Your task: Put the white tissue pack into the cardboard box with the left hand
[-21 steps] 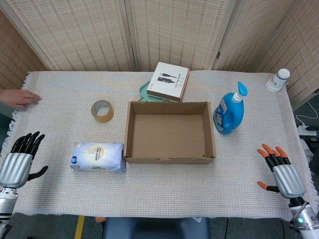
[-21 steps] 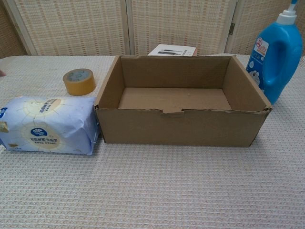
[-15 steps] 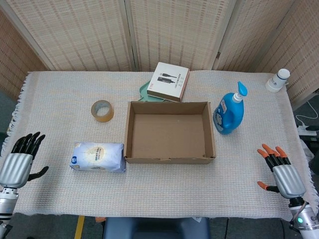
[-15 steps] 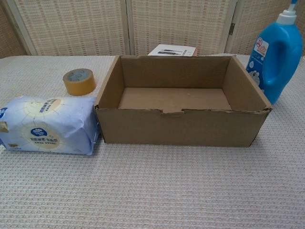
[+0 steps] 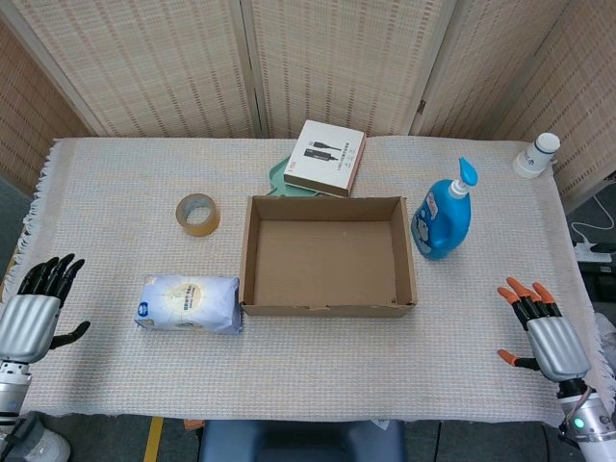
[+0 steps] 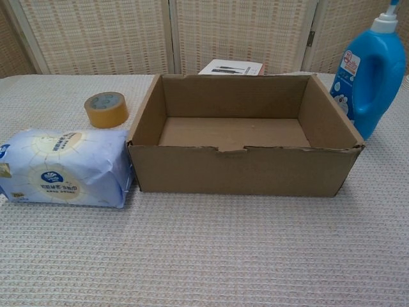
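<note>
Left hand (image 5: 33,313) and right hand (image 5: 546,332), head view: each at a near desk corner, fingers apart, apparently holding nothing; neither shows in chest view.

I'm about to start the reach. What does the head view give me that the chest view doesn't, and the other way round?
Only the head view shows the left hand and right hand, both open at the table's near corners and holding nothing, plus the white bottle at the far right and a green tray under the white carton. Only the chest view shows the cardboard box front wall side-on. Both show the tissue pack lying left of the empty box, the tape roll and the blue bottle.
</note>
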Controlling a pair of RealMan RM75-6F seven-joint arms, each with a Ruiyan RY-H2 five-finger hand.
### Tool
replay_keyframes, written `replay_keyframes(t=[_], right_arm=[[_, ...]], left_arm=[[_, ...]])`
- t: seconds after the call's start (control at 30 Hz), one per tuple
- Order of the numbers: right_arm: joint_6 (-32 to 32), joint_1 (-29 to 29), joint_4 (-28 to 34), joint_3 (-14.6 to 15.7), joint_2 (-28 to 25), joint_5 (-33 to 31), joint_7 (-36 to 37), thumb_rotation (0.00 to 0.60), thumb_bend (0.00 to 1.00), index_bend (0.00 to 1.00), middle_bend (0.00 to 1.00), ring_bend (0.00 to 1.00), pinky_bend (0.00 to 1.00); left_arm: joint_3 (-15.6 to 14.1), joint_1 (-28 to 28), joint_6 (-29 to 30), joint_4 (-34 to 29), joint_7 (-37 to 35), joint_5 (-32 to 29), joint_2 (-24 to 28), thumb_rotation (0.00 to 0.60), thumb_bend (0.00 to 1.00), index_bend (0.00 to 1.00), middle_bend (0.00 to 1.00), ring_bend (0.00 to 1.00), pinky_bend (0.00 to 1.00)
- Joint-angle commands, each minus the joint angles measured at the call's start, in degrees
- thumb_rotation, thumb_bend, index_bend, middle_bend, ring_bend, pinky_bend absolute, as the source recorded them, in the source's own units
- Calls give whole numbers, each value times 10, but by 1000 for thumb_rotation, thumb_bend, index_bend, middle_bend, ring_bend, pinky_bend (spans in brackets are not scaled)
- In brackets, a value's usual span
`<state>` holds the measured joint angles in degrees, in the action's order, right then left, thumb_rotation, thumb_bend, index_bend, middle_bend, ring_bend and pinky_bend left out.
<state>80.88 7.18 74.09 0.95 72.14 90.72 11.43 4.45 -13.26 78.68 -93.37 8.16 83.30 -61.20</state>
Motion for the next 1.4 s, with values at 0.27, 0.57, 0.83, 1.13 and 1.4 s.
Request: replay_keyframes(t=[0.27, 0.57, 0.83, 1.13, 1.4], right_arm=[[-1, 0, -2, 0, 0, 0, 5, 600, 0, 122, 0, 0, 0], [1, 0, -1, 2, 1, 2, 1, 600, 0, 122, 0, 0, 0], [1, -1, -1, 1, 0, 0, 3, 600, 0, 123, 0, 0, 0], [-3, 0, -4, 1, 0, -2, 4, 600, 0, 122, 0, 0, 0], [1, -1, -4, -3, -3, -6, 10, 600, 0, 123, 0, 0, 0]], left_arm=[[-15, -6, -27, -47, -3, 9, 29, 600, 184, 0, 0, 0, 100], [-11, -20, -27, -84, -12, 37, 35, 600, 180, 0, 0, 0, 97], [-8, -50, -64, -112, 15, 41, 14, 600, 183, 0, 0, 0, 92], [5, -97, -140, -167, 70, -15, 2, 600, 181, 0, 0, 0, 77], [17, -138, -187, -158, 116, -84, -46, 600, 178, 0, 0, 0, 75]])
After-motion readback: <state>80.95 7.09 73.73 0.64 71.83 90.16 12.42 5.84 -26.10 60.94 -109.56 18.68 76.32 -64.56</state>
